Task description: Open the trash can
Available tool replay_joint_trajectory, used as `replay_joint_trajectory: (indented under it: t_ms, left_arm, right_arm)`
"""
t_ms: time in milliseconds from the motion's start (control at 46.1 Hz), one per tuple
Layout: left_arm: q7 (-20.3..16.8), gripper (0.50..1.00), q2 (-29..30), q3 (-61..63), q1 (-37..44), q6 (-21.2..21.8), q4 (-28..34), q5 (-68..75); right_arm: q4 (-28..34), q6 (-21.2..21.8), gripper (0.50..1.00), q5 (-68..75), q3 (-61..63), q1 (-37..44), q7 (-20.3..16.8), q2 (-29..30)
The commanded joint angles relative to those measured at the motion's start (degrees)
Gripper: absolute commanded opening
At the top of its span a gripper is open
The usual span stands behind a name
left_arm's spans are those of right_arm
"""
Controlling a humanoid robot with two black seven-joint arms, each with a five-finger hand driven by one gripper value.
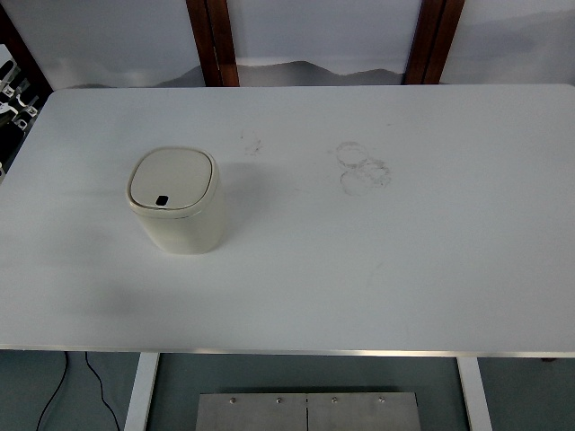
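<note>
Trash can [178, 199] stands upright on the white table [377, 269] with its lid [171, 178] closed, so nothing of the opening looks done yet, and with only part of the left hand in view at the left edge I cannot tell the fingers' state, only that they are well away from it.

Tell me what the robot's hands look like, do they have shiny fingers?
I can't fully say, because only a black and white part of the left hand shows at the left edge of this top view. Also visible is the white table with a closed cream trash can standing on it, and some faint ring marks on the tabletop. A black cable hangs below the table's near edge, but what it belongs to isn't visible.
</note>
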Motion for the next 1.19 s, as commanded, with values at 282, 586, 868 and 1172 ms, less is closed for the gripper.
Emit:
replay_joint_trajectory:
  t_ms: [282, 586, 868, 1172]
  left_arm:
    - [0.20, 1.000, 8.31, 14.62, -10.42, 5.29, -10.92, 0.33]
    - [1.78, 1.000, 15.52, 31.93, -24.39, 4.68, -25.85, 6.36]
    - [5.74, 1.000, 19.22, 33.97, -27.83, -1.03, -33.16, 25.28]
    - [8.46, 1.000, 20.62, 34.50, -34.34, -5.80, -36.86, 44.88]
  right_arm:
    - [-0.03, 0.00, 0.995, 0.00, -0.02, 0.00, 0.00, 0.00]
    - [-0.03, 0.00, 0.995, 0.00, -0.02, 0.00, 0.00, 0.00]
    - [0.06, 0.00, 0.995, 0.00, -0.02, 0.00, 0.00, 0.00]
    - [0.06, 0.00, 0.995, 0.00, -0.02, 0.00, 0.00, 0.00]
